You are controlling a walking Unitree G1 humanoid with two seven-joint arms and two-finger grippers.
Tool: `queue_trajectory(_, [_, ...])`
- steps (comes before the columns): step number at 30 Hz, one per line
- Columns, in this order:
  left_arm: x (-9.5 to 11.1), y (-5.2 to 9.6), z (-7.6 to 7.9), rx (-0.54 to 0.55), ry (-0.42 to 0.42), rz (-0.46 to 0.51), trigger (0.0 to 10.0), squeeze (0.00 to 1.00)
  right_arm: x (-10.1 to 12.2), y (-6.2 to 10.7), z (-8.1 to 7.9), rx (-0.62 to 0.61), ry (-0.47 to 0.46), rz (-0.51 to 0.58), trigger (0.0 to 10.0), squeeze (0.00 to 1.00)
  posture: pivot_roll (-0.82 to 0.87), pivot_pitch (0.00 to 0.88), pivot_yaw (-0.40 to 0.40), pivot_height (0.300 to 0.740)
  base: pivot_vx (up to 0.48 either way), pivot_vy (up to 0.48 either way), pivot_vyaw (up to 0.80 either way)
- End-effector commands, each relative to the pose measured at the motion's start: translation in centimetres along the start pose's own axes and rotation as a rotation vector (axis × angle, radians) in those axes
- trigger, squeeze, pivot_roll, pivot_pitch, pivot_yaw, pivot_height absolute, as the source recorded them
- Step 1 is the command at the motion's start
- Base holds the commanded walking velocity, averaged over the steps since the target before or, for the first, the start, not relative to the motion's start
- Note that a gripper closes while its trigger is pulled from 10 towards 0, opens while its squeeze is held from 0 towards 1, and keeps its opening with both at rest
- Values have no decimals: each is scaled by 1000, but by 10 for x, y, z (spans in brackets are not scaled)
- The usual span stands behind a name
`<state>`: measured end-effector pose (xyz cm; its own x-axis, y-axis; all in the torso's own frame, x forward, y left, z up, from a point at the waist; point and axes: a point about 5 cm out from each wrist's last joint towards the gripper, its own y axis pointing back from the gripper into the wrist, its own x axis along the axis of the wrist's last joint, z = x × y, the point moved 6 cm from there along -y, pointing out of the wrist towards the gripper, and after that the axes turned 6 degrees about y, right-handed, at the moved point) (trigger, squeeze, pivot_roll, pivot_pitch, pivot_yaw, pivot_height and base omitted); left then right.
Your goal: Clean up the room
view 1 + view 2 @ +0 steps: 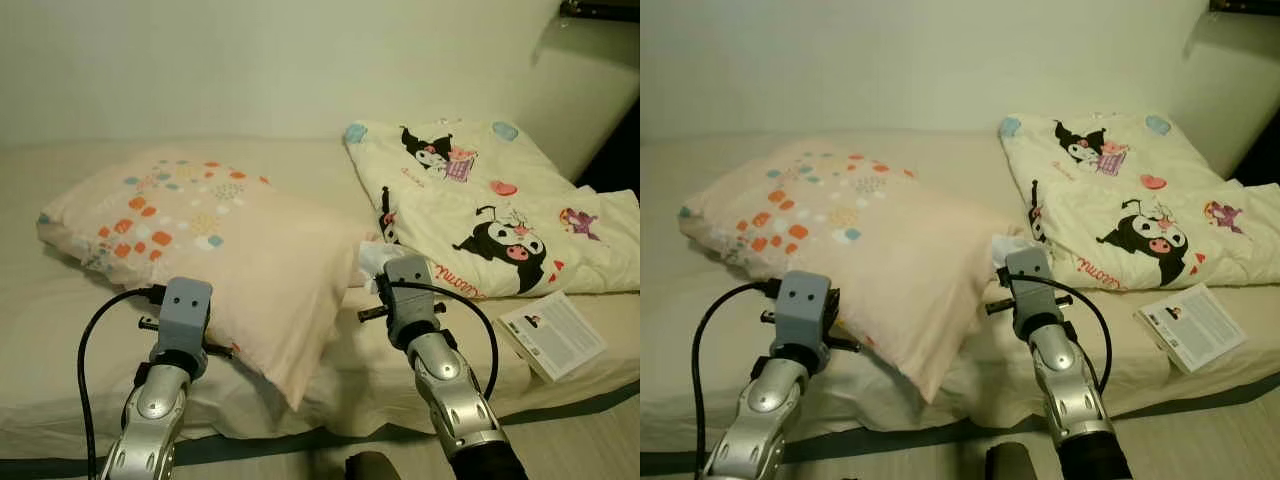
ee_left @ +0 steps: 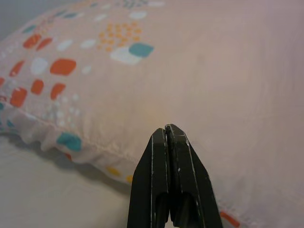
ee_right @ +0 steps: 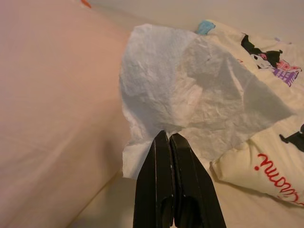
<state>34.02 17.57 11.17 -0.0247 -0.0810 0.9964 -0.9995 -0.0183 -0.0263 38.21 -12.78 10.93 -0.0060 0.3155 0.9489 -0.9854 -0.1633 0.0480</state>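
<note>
A crumpled white tissue [image 3: 190, 90] hangs from the tips of my right gripper [image 3: 168, 134], which is shut on its lower edge. It is held above the bed in the gap between the pillow and the blanket, and shows as a white patch [image 1: 375, 258] just beyond my right wrist. My left gripper [image 2: 165, 128] is shut with nothing between its fingers. Its tips are close to the seamed front edge of a pale pink pillow [image 1: 240, 240] with orange, teal and white dots.
A cream cartoon-print blanket [image 1: 480, 200] lies folded at the right of the bed [image 1: 60, 330]. A white booklet [image 1: 552, 333] rests near the bed's front right edge. A wall runs behind the bed; the floor shows below its front edge.
</note>
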Motion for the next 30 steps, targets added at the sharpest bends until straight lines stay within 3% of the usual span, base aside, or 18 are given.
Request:
queue_trajectory(1, [-5,2,3,-7,-2,-18,10000,0,-2,1,-3,15,-4,-9,10000,0,-52,113,-65,651,0,0,0])
queue_trajectory(19, [-3,1,3,-3,7,-9,10000,0,-1,1,-8,34,20,-5,10000,0,-57,108,-65,651,0,0,0])
queue_trajectory(22, [-3,-1,4,-3,7,-11,10000,0,5,3,-2,7,-24,20,10000,0,-59,104,-67,651,0,0,0])
queue_trajectory(30, [-2,-2,3,2,6,-3,10000,0,8,1,-9,51,-17,29,10000,0,-54,84,-69,686,0,0,0])
